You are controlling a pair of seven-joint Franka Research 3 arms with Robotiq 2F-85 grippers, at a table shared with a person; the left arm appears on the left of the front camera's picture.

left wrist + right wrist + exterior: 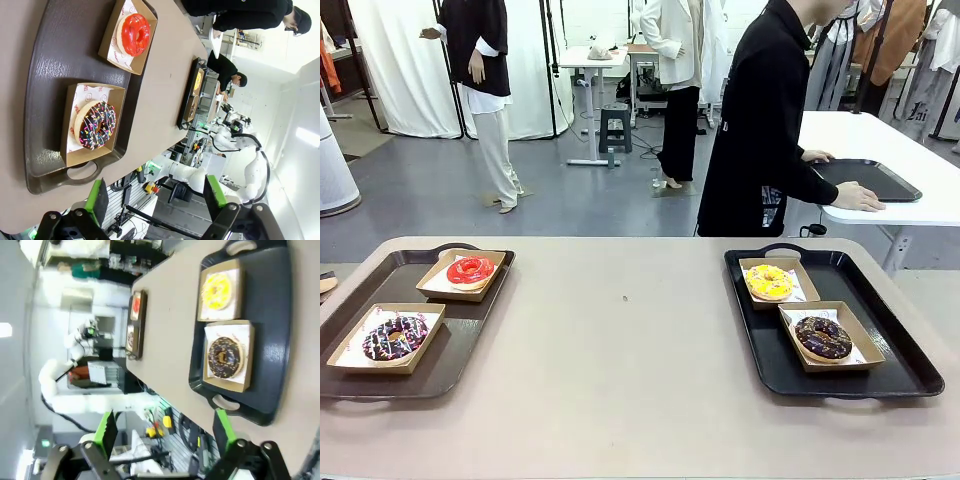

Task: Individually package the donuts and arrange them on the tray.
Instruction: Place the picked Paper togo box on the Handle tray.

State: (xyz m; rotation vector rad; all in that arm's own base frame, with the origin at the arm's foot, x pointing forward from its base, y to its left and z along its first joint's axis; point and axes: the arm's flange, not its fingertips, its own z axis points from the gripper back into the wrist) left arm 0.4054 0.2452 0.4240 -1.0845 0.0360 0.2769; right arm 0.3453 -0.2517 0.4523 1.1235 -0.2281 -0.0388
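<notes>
Two dark trays sit on the tan table. On the left tray (460, 345) a glossy red donut (471, 269) and a chocolate donut with purple-white sprinkles (394, 337) each rest in a brown paper box. The right tray (905, 350) holds the yellow sprinkled donut (770, 282) and a chocolate donut with pale sprinkles (823, 337), also boxed. The left gripper (157, 197) hangs open, off the table's near edge, below the purple-sprinkled donut (96, 125) and the red donut (135, 34). The right gripper (167, 435) is open off the near edge by the chocolate donut (225, 357) and yellow donut (217, 290).
A person in black (765, 130) stands beyond the far edge, turned toward a white side table (910, 205) with another dark tray (868, 178) under their hands. Bare tabletop (620, 330) lies between the two trays.
</notes>
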